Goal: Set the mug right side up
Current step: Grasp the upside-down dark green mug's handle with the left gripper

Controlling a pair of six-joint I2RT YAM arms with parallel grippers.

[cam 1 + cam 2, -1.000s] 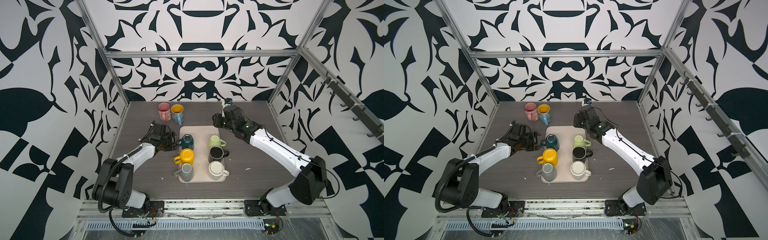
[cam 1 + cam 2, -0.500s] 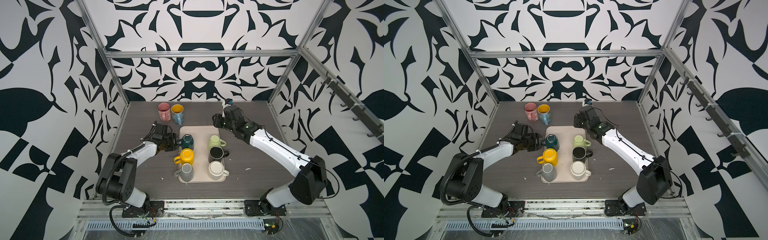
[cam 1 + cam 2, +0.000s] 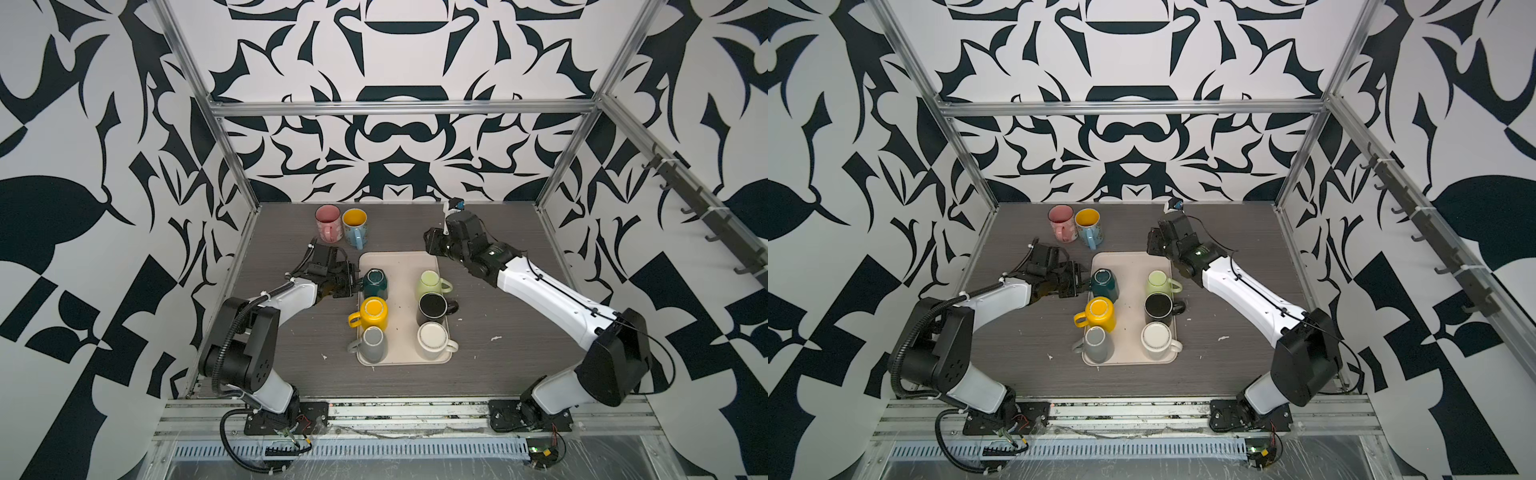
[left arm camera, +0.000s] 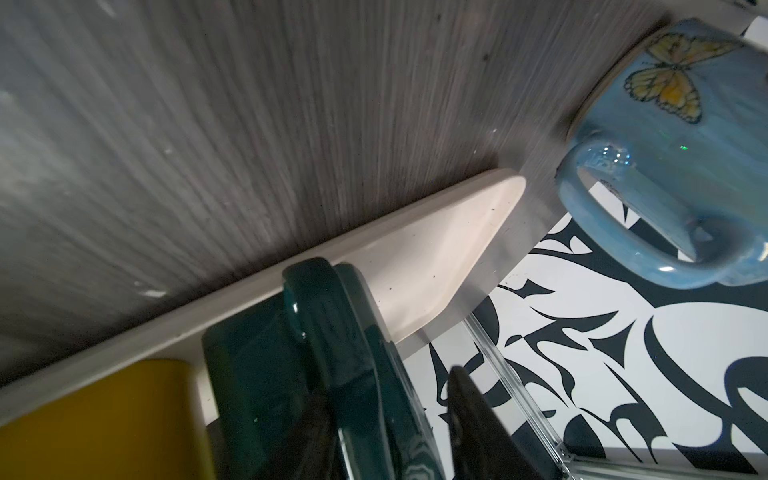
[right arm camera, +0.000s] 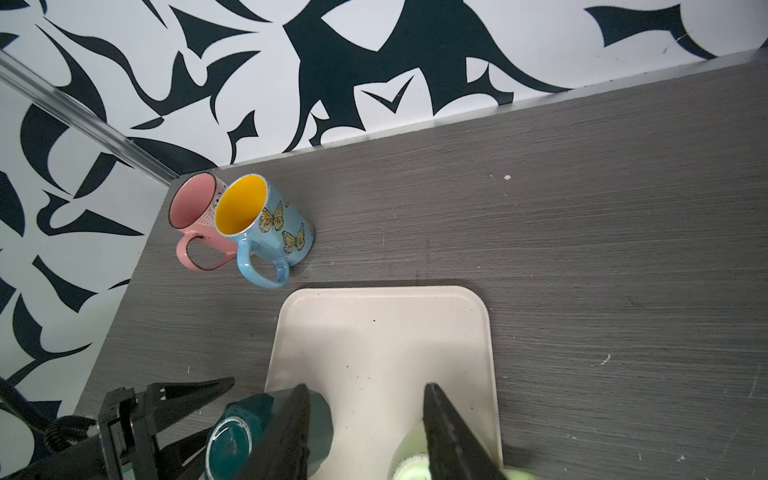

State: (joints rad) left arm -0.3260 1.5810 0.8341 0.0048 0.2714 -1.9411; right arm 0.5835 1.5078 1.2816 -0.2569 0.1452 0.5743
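Six mugs (image 3: 374, 312) sat on the tray (image 3: 400, 266), two on the table (image 3: 498, 357). The left claw (image 3: 352, 284) stood half-open astride the green mug (image 3: 375, 282) handle (image 4: 332, 316). The right claw (image 3: 431, 245), half-open, held nothing.

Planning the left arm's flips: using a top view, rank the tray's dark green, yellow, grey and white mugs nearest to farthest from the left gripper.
1. dark green mug, at the left gripper, back left
2. yellow mug, middle left
3. grey mug, front left
4. white mug, front right
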